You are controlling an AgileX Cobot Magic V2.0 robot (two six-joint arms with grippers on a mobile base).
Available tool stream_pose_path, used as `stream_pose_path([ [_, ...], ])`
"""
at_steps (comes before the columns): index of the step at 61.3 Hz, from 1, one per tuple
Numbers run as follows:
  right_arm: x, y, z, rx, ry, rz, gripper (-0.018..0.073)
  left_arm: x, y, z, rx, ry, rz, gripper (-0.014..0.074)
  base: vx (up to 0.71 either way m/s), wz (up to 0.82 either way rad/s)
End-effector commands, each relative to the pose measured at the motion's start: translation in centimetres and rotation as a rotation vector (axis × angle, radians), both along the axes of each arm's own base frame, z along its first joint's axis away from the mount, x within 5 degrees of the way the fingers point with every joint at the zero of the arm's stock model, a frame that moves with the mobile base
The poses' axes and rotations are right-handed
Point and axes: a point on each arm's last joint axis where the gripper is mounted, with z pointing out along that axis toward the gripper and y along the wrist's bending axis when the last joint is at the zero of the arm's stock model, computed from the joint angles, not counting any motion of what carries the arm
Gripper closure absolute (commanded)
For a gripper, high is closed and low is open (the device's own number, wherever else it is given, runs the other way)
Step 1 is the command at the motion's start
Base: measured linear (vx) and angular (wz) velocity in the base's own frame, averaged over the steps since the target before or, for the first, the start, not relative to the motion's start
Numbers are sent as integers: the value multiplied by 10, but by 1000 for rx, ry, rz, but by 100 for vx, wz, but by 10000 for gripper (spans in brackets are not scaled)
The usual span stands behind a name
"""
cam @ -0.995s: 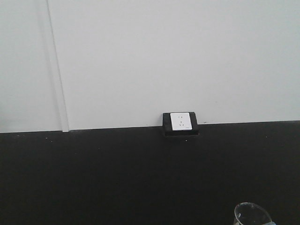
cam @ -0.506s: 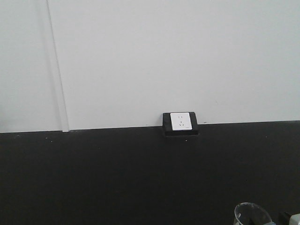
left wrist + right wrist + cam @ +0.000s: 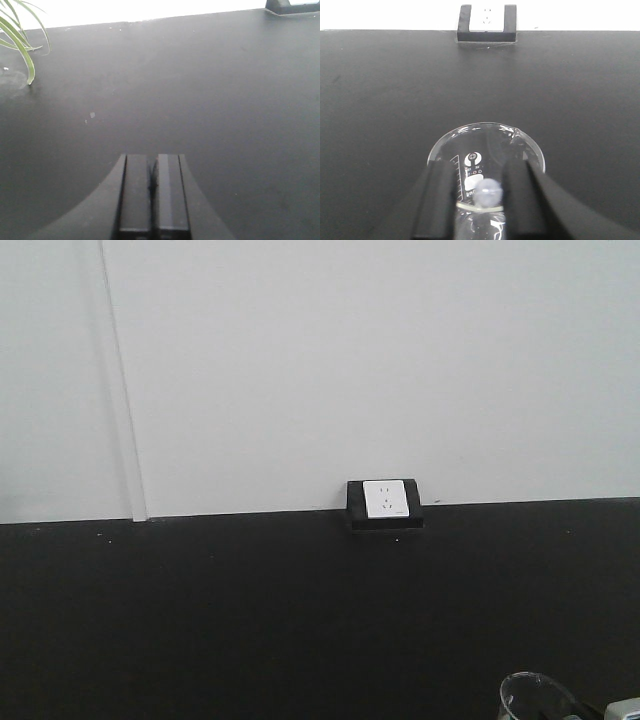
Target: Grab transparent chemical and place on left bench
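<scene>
The transparent chemical, a small clear tube-like item [image 3: 485,145] with a rounded pale top, stands between the two black fingers of my right gripper [image 3: 480,172]. The fingers close around it. In the front view only the rim [image 3: 538,695] of the clear beaker behind it shows at the bottom right, with a white part of my right arm [image 3: 625,708] beside it. My left gripper [image 3: 152,160] is shut and empty, low over bare black counter. The left bench with the sink is out of view.
The beaker is at the black counter [image 3: 200,620] with a white wall socket [image 3: 386,498], also in the right wrist view [image 3: 487,17]. A white wall rises behind it. Green plant leaves [image 3: 20,35] hang at the far left.
A white part of my right arm has come into the bottom right corner of the front view, beside the beaker. The beaker has not moved.
</scene>
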Motion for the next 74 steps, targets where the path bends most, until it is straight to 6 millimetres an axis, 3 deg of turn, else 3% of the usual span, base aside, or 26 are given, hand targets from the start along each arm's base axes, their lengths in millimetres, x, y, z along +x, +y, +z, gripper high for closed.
stream_pose_path([
  [1, 7, 1, 18, 22, -134, 9, 370, -1, 0, 3, -14, -81, -1, 600, 0, 0],
  [11, 5, 2, 26, 72, -172, 19, 474, -1, 0, 3, -14, -81, -1, 600, 0, 0],
  [21, -9, 7, 50, 103, -230, 77, 544, -1, 0, 3, -14, -81, -1, 600, 0, 0],
  [42, -70, -4, 96, 32, -275, 6, 554, -1, 0, 3, -14, -81, -1, 600, 0, 0],
  [58, -106, -15, 103, 12, -268, -92, 552, -1, 0, 3, -14, -81, -1, 600, 0, 0],
  [74, -118, -17, 107, 14, -311, -113, 551, -1, 0, 3, -14, -81, -1, 600, 0, 0],
])
